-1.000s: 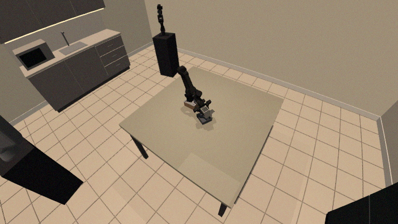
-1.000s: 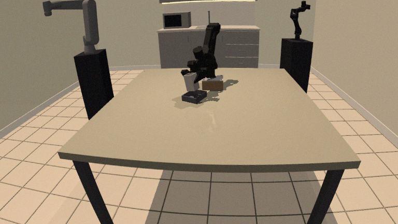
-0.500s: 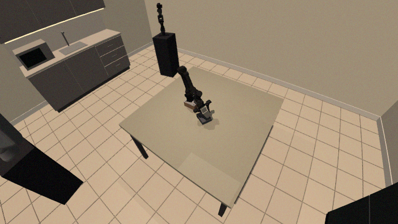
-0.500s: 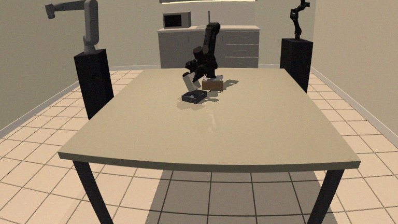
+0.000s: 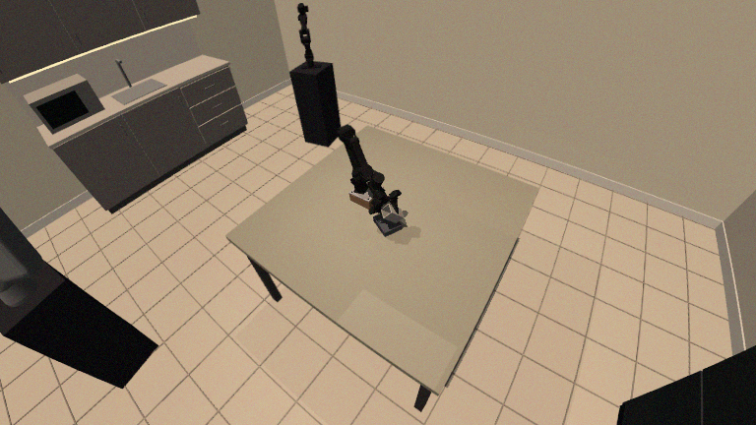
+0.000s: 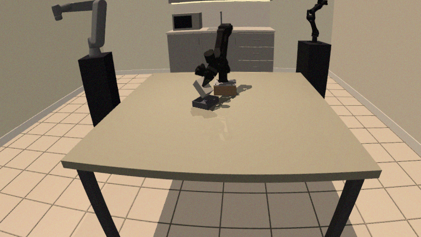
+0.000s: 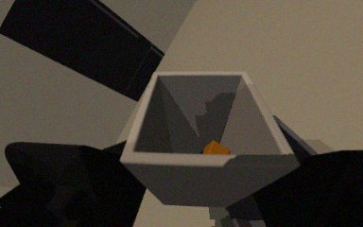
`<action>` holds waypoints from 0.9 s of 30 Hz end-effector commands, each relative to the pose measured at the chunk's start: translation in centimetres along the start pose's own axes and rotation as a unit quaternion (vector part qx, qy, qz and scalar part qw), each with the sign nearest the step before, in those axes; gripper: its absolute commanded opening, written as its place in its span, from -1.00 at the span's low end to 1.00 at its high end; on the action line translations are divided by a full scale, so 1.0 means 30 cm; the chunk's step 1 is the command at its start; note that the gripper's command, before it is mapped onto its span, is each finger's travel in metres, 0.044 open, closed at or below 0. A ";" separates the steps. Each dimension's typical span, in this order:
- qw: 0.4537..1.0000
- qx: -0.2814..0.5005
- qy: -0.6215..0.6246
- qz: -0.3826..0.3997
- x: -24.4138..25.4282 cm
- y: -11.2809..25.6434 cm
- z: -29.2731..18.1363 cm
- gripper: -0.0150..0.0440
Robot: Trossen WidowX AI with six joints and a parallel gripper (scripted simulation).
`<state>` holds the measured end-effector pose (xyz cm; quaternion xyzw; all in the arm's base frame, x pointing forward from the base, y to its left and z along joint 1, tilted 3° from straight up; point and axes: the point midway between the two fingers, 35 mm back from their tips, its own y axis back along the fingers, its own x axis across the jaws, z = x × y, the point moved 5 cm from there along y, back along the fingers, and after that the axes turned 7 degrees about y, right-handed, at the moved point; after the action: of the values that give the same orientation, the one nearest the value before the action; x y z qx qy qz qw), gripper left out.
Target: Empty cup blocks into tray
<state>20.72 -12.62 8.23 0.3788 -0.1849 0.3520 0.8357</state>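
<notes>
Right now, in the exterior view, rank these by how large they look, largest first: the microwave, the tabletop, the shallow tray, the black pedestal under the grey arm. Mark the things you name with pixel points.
1. Tabletop (image 5: 446, 264) (image 6: 263, 147)
2. Black pedestal under the grey arm (image 5: 72, 336) (image 6: 97, 88)
3. Microwave (image 5: 89, 94) (image 6: 197, 21)
4. Shallow tray (image 5: 385, 230) (image 6: 198, 104)
</notes>
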 end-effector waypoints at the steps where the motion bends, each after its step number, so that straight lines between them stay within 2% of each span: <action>1: 0.999 -0.002 -0.049 -0.002 -0.003 -0.004 -0.001 -0.49; 27: 0.945 -0.002 -0.327 -0.001 -0.005 -0.018 -0.006 -0.49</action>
<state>20.99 -12.72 7.85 0.4649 -0.4198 0.2265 0.7458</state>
